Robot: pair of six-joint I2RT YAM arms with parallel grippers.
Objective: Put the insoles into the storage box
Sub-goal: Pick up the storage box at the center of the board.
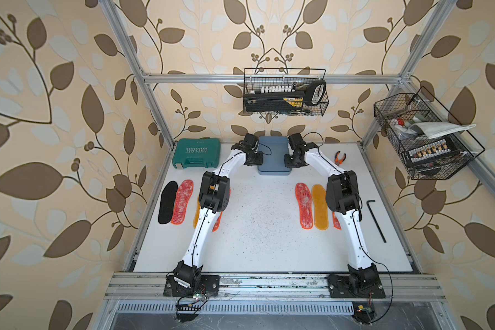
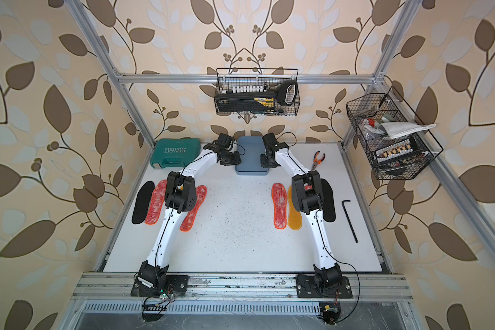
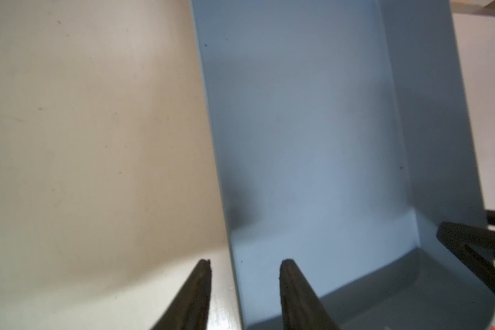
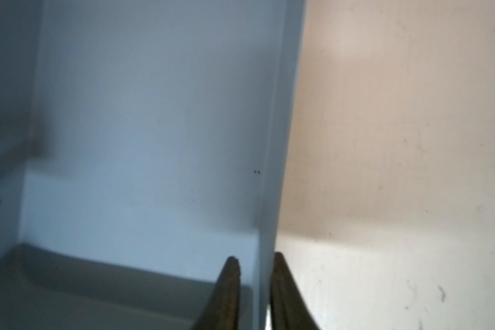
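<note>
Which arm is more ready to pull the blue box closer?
Right, probably: the right gripper is narrowed around the storage box wall, though not shut on it. The left gripper only straddles the opposite wall loosely, with gaps either side.

The storage box point(image 3: 312, 128) is smooth blue-grey plastic, matt with a faint sheen. The surface point(image 1: 257, 223) under it is matt white, flecked with dark specks (scuffed, seen close in the wrist views). Near its left edge the black insole point(image 1: 167, 202) looks dull, and the red-white insole point(image 1: 182, 201) rough and cloth-like. The tool case point(image 1: 196, 153) is moulded green plastic and the wire basket point(image 1: 322, 107) thin black metal.
</note>
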